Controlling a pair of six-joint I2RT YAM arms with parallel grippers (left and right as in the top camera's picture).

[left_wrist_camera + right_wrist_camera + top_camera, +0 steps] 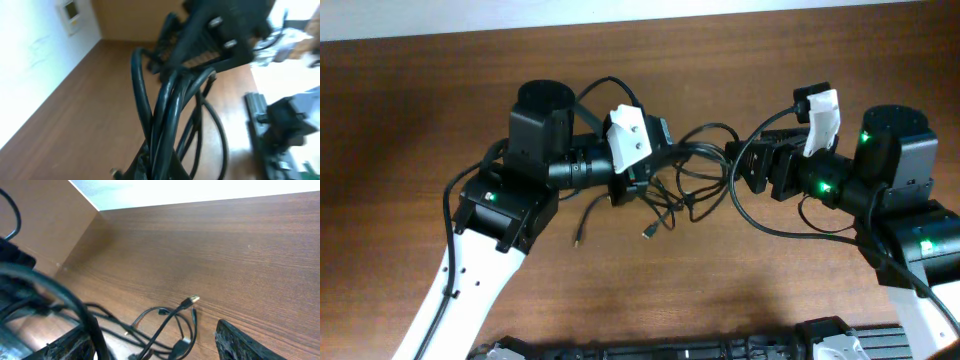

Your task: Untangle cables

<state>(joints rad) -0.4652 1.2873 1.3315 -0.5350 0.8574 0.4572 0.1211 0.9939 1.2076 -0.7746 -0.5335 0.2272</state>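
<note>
The cables (685, 180) are a bunch of thin black cords looped together held up above the brown table between the two arms. Two loose plug ends (647, 234) trail toward the front. My left gripper (632, 183) is at the bunch's left side. In the left wrist view it (160, 169) is shut on several cords (167, 100), which hang loosely from the jaws. My right gripper (742, 166) is at the bunch's right end. In the right wrist view its fingers (150, 332) are wide apart above looped cords (165, 327) with a gold-tipped plug (192, 300).
The wooden table (440, 90) extends behind and to both sides. A thicker black wire (770, 225) loops out from the right arm near the bunch. Dark equipment (720, 348) lies along the table's front edge.
</note>
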